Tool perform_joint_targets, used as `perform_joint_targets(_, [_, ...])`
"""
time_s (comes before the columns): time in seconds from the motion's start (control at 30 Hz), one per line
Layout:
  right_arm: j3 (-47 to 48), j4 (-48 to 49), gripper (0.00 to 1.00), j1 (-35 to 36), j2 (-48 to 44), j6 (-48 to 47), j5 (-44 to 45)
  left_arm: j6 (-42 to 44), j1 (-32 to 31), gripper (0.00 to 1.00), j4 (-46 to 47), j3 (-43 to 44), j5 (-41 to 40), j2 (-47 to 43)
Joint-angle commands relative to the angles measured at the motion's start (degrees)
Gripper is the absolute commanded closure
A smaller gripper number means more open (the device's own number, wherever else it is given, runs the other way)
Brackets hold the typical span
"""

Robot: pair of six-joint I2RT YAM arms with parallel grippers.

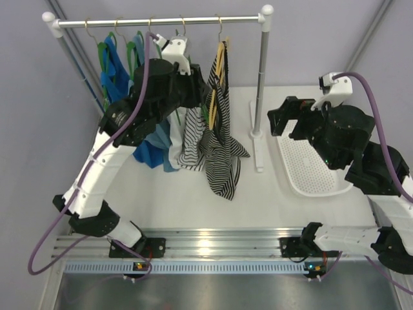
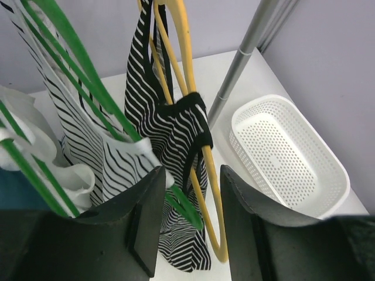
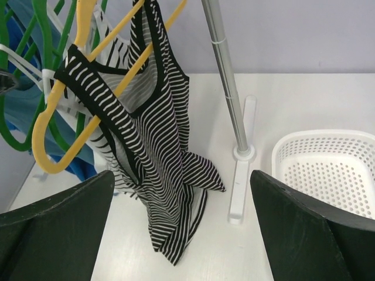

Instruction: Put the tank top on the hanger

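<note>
Striped tank top [image 3: 149, 146] draped on the yellow hanger [image 3: 45, 168], nothing gripped.
Left end effector [image 2: 192, 172] partly spread and empty, a thin green hanger [image 2: 76, 64] crossing the gap; right end effector [image 3: 181, 175] spread wide, empty, near the perforated white basket [image 3: 328, 170]. Soft fabric hanging below the metal rail [image 1: 161, 21] toward the worktop's [image 1: 271, 206] far edge, hem free above the surface.

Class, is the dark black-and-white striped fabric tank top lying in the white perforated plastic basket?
No, the tank top hangs from the thin yellow-orange hanger, outside the basket.
</note>
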Motion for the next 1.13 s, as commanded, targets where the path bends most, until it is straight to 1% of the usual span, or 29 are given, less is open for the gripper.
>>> perform_joint_targets(0.0, [-1.44,3.07,0.00,-0.26,-0.97,-0.48,-2.16,0.62,0.16,0.52,3.24,-3.38,2.88,-5.86])
perform_joint_targets(0.1, [-4.51,4.65,0.00,-0.17,-2.28,-0.83,-5.59,0.71,0.16,0.52,5.61,-8.92,5.07,-10.87])
perform_joint_targets(0.13, [-5.57,6.04,0.00,-0.17,-2.81,-0.74,-6.29,0.79,0.07,0.52,6.14,-12.33,5.43,-12.27])
perform_joint_targets(0.2, [-9.26,7.54,0.00,-0.26,-4.65,-0.31,-7.70,1.23,0.16,0.52,7.89,-16.21,6.75,-17.00])
perform_joint_targets(0.23, [-10.57,7.99,0.00,-0.26,-5.36,-0.22,-8.14,1.32,0.07,0.52,8.51,-20.32,6.84,-18.68])
perform_joint_targets(0.27, [-13.72,8.43,0.00,-0.26,-6.06,-0.04,-9.10,1.58,0.16,0.51,8.95,-22.27,6.92,-20.18])
perform_joint_targets(0.3, [-15.49,8.95,0.00,-0.35,-7.63,0.40,-9.55,1.85,0.07,0.51,9.48,-24.12,7.10,-23.59])
perform_joint_targets(0.33, [-17.25,10.00,0.00,-0.18,-8.52,0.66,-9.73,2.37,0.07,0.51,9.74,-27.62,7.19,-25.10])
perform_joint_targets(0.47, [-28.22,12.03,0.00,-0.26,-13.27,2.68,-8.68,2.90,0.16,0.51,10.54,-36.77,7.36,-33.28])
perform_joint_targets(0.5, [-29.91,12.12,0.00,-0.17,-15.01,3.56,-8.24,2.90,0.16,0.51,10.89,-38.79,7.63,-34.77])
perform_joint_targets(0.53, [-31.49,12.38,0.00,-0.26,-16.08,4.00,-7.89,2.82,0.16,0.51,11.15,-42.64,7.80,-37.92])
perform_joint_targets(0.6, [-35.27,12.12,0.00,-0.17,-18.36,5.84,-6.65,2.64,0.16,0.51,11.41,-46.36,8.15,-40.57])
perform_joint_targets(0.7, [-39.75,12.39,0.00,-0.26,-21.00,7.51,-6.65,2.12,0.16,0.51,12.99,-54.34,8.77,-45.41])
perform_joint_targets(0.83, [-41.17,11.77,0.00,-0.26,-20.75,8.31,-6.39,1.32,0.16,0.51,14.05,-58.93,9.30,-47.09])
perform_joint_targets(1.1, [-41.79,12.03,0.00,-0.26,-19.60,8.31,-6.04,1.67,0.16,0.52,14.49,-60.35,9.74,-47.44])
